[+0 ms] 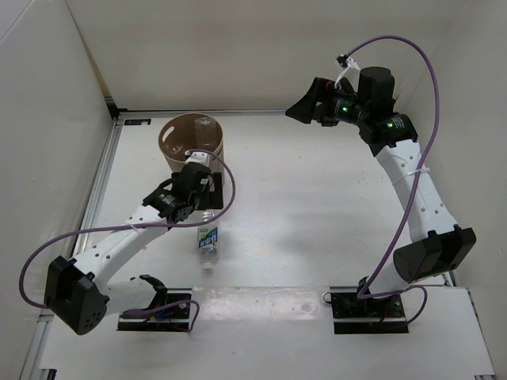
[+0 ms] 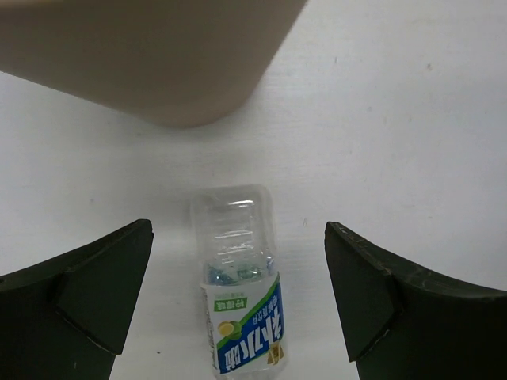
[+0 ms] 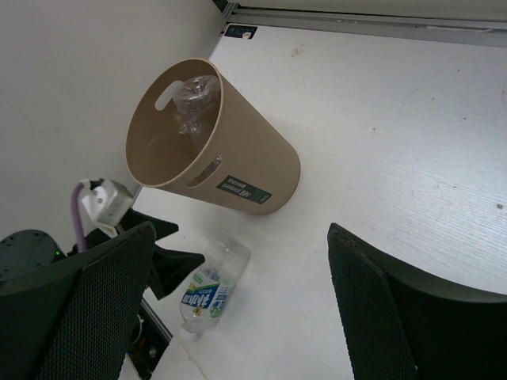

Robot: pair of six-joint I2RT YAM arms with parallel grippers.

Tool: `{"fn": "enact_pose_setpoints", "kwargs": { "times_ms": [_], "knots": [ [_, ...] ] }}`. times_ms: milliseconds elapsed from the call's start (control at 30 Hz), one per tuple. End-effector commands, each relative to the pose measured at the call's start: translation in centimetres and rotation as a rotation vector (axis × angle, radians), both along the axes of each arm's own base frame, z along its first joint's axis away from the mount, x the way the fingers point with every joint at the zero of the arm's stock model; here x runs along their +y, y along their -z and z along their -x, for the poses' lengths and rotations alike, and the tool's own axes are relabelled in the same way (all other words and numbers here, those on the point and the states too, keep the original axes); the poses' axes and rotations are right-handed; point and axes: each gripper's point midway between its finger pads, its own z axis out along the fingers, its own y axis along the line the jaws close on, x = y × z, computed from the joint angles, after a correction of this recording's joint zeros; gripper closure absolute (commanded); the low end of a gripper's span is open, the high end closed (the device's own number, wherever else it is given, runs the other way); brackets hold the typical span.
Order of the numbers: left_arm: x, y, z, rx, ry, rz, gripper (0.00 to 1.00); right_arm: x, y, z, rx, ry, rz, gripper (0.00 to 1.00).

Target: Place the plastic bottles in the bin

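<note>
left gripper [image 2: 238, 237], fingers apart, hovers over a clear green-blue-labelled plastic bottle [image 2: 240, 317] beside the tan round bin [image 3: 253, 158]. right gripper [image 1: 301, 111] likewise spread.

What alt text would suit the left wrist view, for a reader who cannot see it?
A clear plastic bottle with a blue and green label lies on its side on the white table, seen between the two spread dark fingers of the left hand. The wall of the tan bin fills the top left, beyond the bottle.
</note>
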Motion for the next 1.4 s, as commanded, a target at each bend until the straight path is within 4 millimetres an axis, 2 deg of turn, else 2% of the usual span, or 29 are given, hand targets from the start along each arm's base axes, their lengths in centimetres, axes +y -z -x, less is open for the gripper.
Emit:
{"fn": "enact_pose_setpoints", "kwargs": {
  "times_ms": [0, 133, 400, 500, 567, 600, 733, 833, 867, 967, 1000, 1067, 1133, 1167, 1200, 1233, 1267, 1300, 1333, 1367],
  "knots": [
    [-1.2, 1.0, 0.3, 0.024, -0.001, 0.056, 0.00, -0.4, -1.5, 0.2, -0.062, 0.007, -0.009, 0.10],
    [-0.6, 3.8, 1.7, 0.109, -0.033, 0.043, 0.00, -0.7, -1.5, 0.2, -0.061, 0.016, -0.008, 0.10],
    [-1.1, 7.6, 4.3, 0.273, -0.034, 0.062, 0.00, -0.4, -1.1, 0.1, -0.051, 0.008, -0.009, 0.10],
    [-1.5, 8.8, 4.5, 0.335, -0.025, 0.047, 0.00, -0.6, -1.0, 0.1, -0.050, 0.010, -0.006, 0.10],
    [-1.8, 8.9, 4.4, 0.347, -0.014, 0.043, 0.00, -0.7, -1.2, 0.1, -0.053, 0.012, -0.009, 0.10],
    [-1.6, 10.0, 4.6, 0.388, -0.017, 0.023, 0.00, -0.7, -1.2, 0.2, -0.053, 0.012, -0.009, 0.10],
    [-1.4, 11.3, 5.0, 0.469, -0.018, 0.003, 0.00, -0.8, -1.3, 0.3, -0.055, 0.017, -0.009, 0.10],
    [-1.0, 12.1, 5.6, 0.512, -0.027, -0.020, 0.07, -0.9, -1.1, 0.4, -0.052, 0.024, -0.009, 0.10],
    [-0.8, 12.2, 5.6, 0.516, -0.031, -0.021, 0.12, -0.8, -0.9, 0.2, -0.048, 0.026, -0.009, 0.10],
    [-0.8, 11.5, 5.7, 0.500, -0.017, -0.010, 0.21, -0.9, -0.8, 0.3, -0.047, 0.031, -0.012, 0.10],
    [-0.9, 10.7, 5.5, 0.480, -0.009, -0.002, 0.26, -0.8, -0.7, 0.4, -0.046, 0.028, -0.012, 0.10],
    [-0.6, 9.3, 5.3, 0.443, -0.021, -0.006, 0.28, -0.9, -0.4, 0.3, -0.038, 0.033, -0.013, 0.10],
    [-0.7, 6.4, 4.3, 0.346, -0.022, 0.011, 0.37, -0.8, -0.1, 0.2, -0.032, 0.035, -0.015, 0.10],
    [-1.0, 5.7, 4.8, 0.330, 0.010, -0.008, 0.39, -0.6, 0.3, 0.1, -0.027, 0.033, -0.015, 0.10],
    [-1.5, 3.4, 4.1, 0.271, 0.022, 0.014, 0.41, -0.6, 0.1, 0.1, -0.030, 0.034, -0.022, 0.10],
    [-0.9, 2.1, 4.1, 0.232, 0.026, -0.012, 0.41, -0.4, 0.4, 0.2, -0.023, 0.030, -0.021, 0.10],
    [-1.7, 0.3, 4.1, 0.190, 0.060, -0.011, 0.43, -0.4, 0.6, 0.1, -0.018, 0.031, -0.022, 0.10],
    [-1.6, -1.1, 4.4, 0.160, 0.073, -0.016, 0.43, -0.3, 0.5, 0.1, -0.022, 0.029, -0.023, 0.10],
    [-2.0, -4.7, 3.6, 0.068, 0.090, 0.000, 0.43, -0.3, 0.7, -0.1, -0.017, 0.031, -0.021, 0.10],
    [-2.2, -6.2, 4.2, 0.026, 0.132, -0.021, 0.43, -0.4, 0.6, 0.1, -0.018, 0.031, -0.022, 0.10]
  ]
}}
